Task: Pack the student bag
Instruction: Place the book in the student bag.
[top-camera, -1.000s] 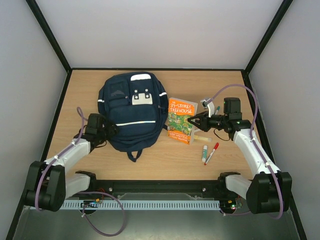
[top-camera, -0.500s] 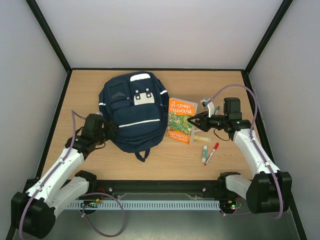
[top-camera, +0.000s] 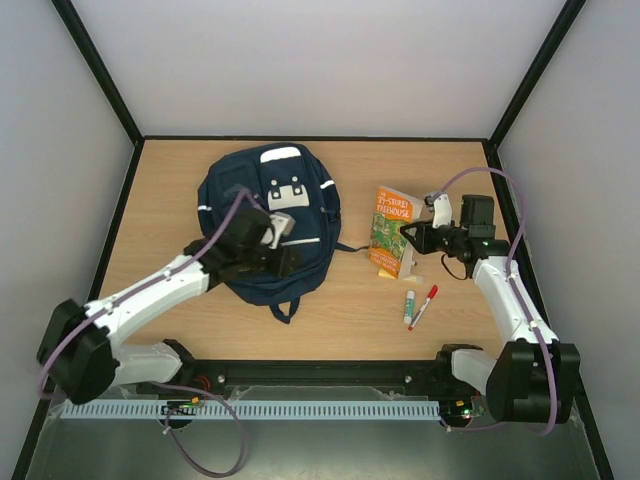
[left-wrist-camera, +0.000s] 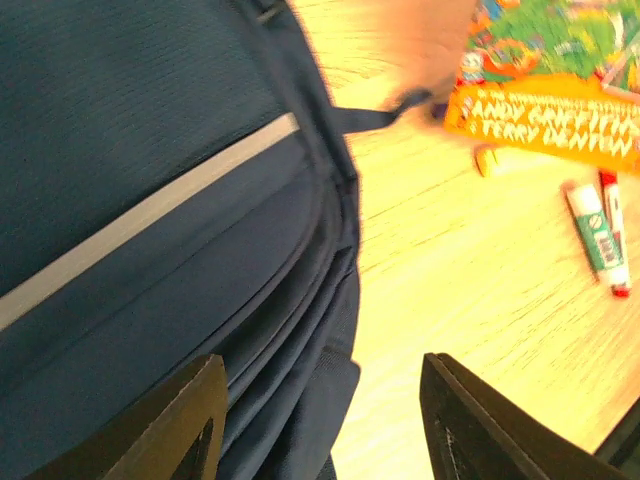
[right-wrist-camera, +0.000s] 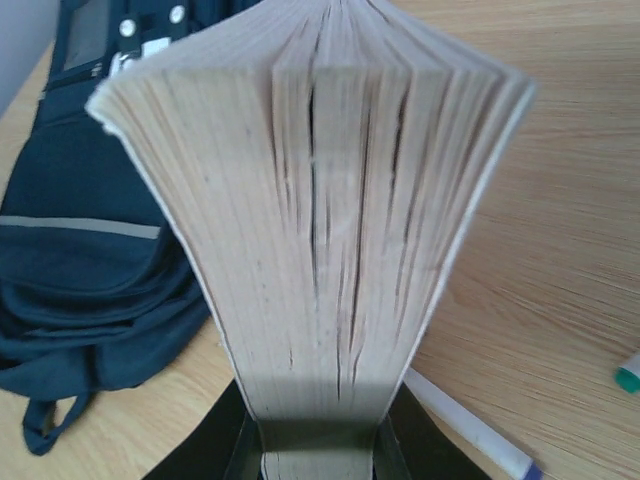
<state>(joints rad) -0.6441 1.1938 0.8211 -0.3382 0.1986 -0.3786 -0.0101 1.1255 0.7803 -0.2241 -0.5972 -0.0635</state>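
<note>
The student bag (top-camera: 262, 205), navy with white stripes, lies flat at the middle left of the table. My left gripper (top-camera: 291, 258) hovers over its lower right part. In the left wrist view that gripper (left-wrist-camera: 325, 420) is open, its fingers (left-wrist-camera: 185, 425) straddling the bag's folded edge (left-wrist-camera: 300, 300) and bare table. My right gripper (top-camera: 408, 237) is shut on an orange-and-green book (top-camera: 390, 225), lifted and tilted on edge to the right of the bag. The right wrist view shows that gripper (right-wrist-camera: 315, 445) clamping the book's fanned pages (right-wrist-camera: 320, 200), with the bag (right-wrist-camera: 90, 250) to the left.
A green-and-white glue stick and a red marker (top-camera: 424, 305) lie on the wood in front of the book, with a small pale item (top-camera: 412, 278) just behind them. A white pen (right-wrist-camera: 470, 425) lies under the held book. Black frame rails edge the table.
My left arm swung from the bag's left side to over its lower right front, its jaws narrowing. The right gripper raised the book off the table onto its edge and drew it rightward.
</note>
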